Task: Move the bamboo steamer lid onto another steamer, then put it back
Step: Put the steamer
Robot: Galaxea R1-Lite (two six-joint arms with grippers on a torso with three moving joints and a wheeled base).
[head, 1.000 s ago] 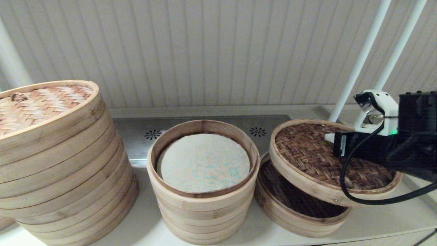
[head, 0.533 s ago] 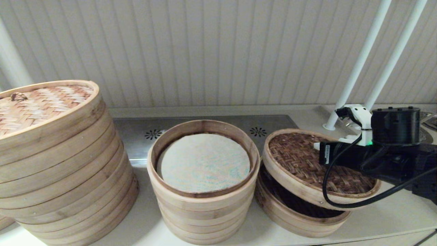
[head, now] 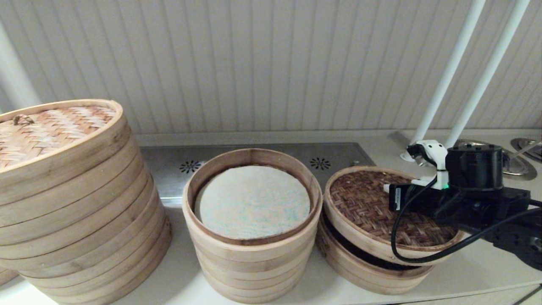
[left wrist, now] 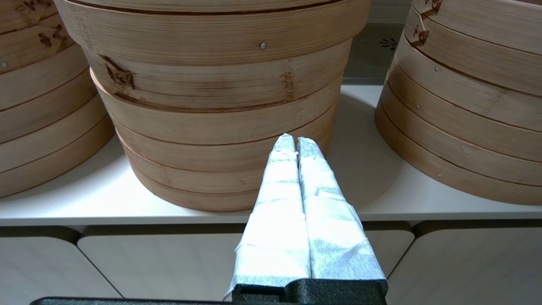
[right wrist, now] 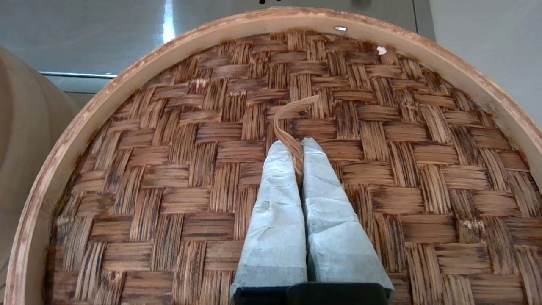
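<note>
The bamboo steamer lid (head: 368,203), dark herringbone weave with a pale rim, hangs tilted just over the low steamer (head: 372,277) at the right, its left side higher, a dark gap beneath. My right gripper (right wrist: 296,146) is shut on a thin bamboo loop (right wrist: 284,120) at the lid's (right wrist: 178,178) centre. The right wrist (head: 470,199) covers the lid's right part in the head view. Only a sliver of the steamer's slatted floor shows. My left gripper (left wrist: 295,142) is shut on nothing, parked low in front of the counter edge.
A taller stack with a whitish liner (head: 253,201) stands in the middle, its rim close to the lid's left edge. A wide many-tier stack with a tan lid (head: 63,190) fills the left. White poles (head: 449,72) rise behind the right arm. A metal panel (head: 169,163) lies at the back.
The right arm has lowered the lid and carried it slightly left. The lid is flatter and much closer to the low steamer's rim.
</note>
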